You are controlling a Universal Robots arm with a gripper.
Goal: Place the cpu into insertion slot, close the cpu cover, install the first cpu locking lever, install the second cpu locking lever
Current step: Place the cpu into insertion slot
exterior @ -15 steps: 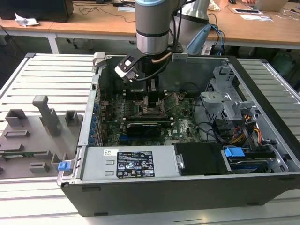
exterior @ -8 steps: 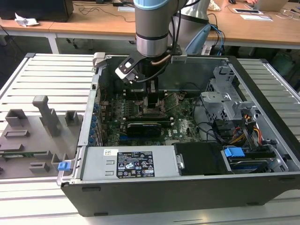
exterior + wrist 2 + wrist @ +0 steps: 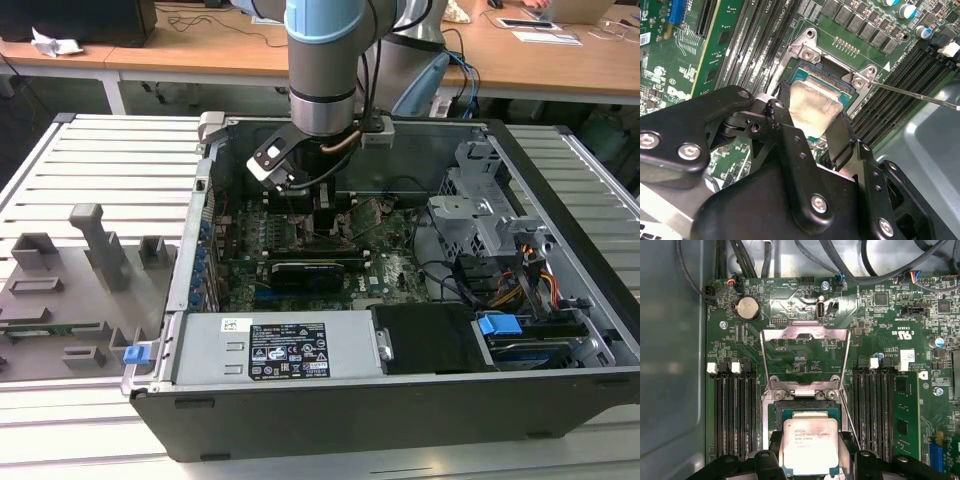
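Pincer (image 3: 812, 120) closed on the cpu (image 3: 811, 445), gripping two opposite edges.
Chip face up over the slot (image 3: 771, 412), memory slots close either side; cover (image 3: 805, 333) swung open.

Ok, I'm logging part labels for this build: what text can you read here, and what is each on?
On the chip: printed lines on its metal face, too small to read.
On the circuit board: white lettering, too small to read.
On the white sticker on that board: too small to read.
On the black label on the grey metal box: too small to read.
Nothing can be quoted with confidence.
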